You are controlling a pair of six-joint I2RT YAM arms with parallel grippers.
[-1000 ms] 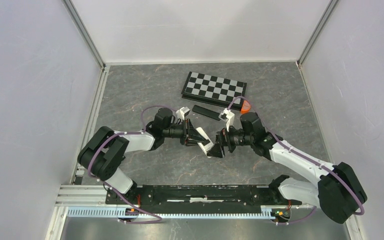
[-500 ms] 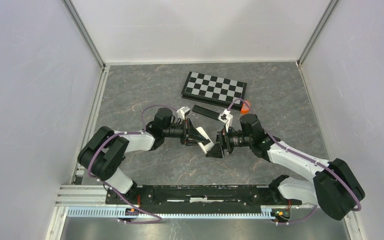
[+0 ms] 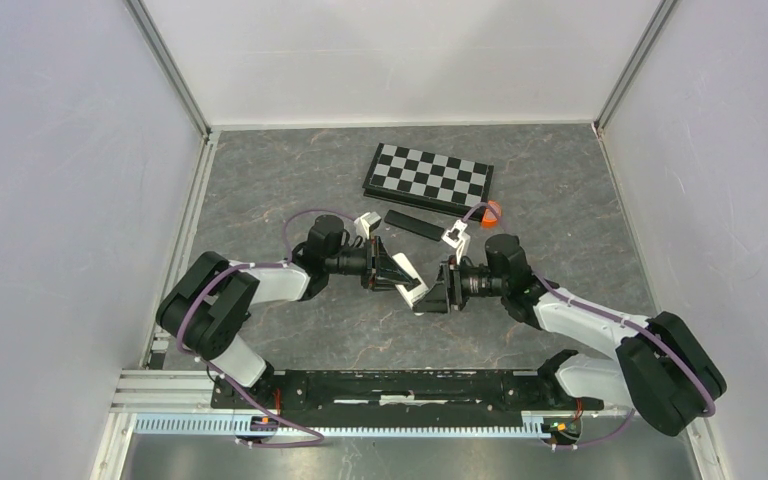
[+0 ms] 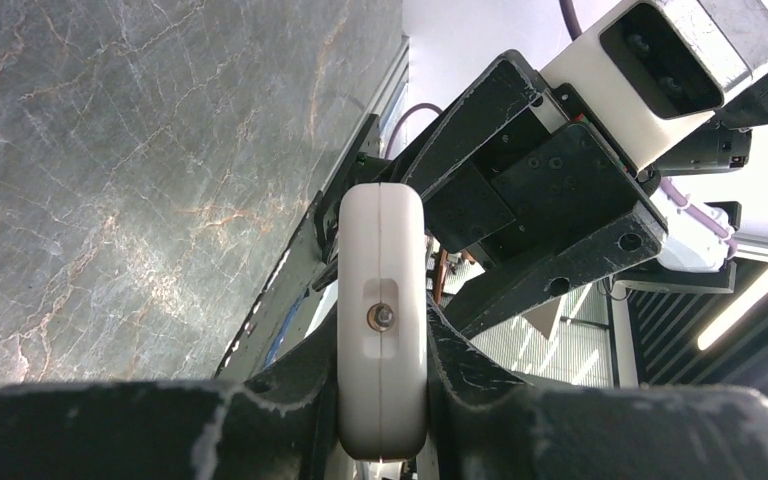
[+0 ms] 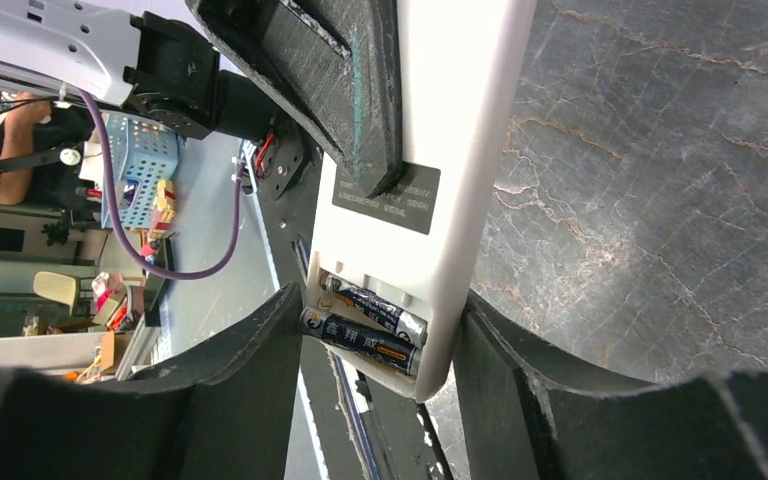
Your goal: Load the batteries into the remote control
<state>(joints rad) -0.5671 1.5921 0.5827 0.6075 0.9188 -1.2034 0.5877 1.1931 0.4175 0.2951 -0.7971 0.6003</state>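
remote point(image 5: 460, 120): upper end cut off by the frame edge; in the top view mostly hidden between the two grippers
label point(image 5: 400, 200): print too small to read, one corner under a finger point(image 5: 345, 90) of the left gripper point(image 4: 381, 385)
batteries point(image 5: 360, 340): lettering blurred; hidden in the top view
right gripper point(image 5: 380, 300): gripping the remote
orange thing point(image 3: 491, 211): partly behind the right arm point(image 3: 580, 315)

One remote control point(image 3: 415, 291), over the centre of the table point(image 3: 290, 170). Two batteries point(image 5: 365, 325), side by side in its end compartment. One chessboard point(image 3: 428, 176), on the table behind it. One flat bar point(image 3: 413, 224), on the table just before the chessboard.
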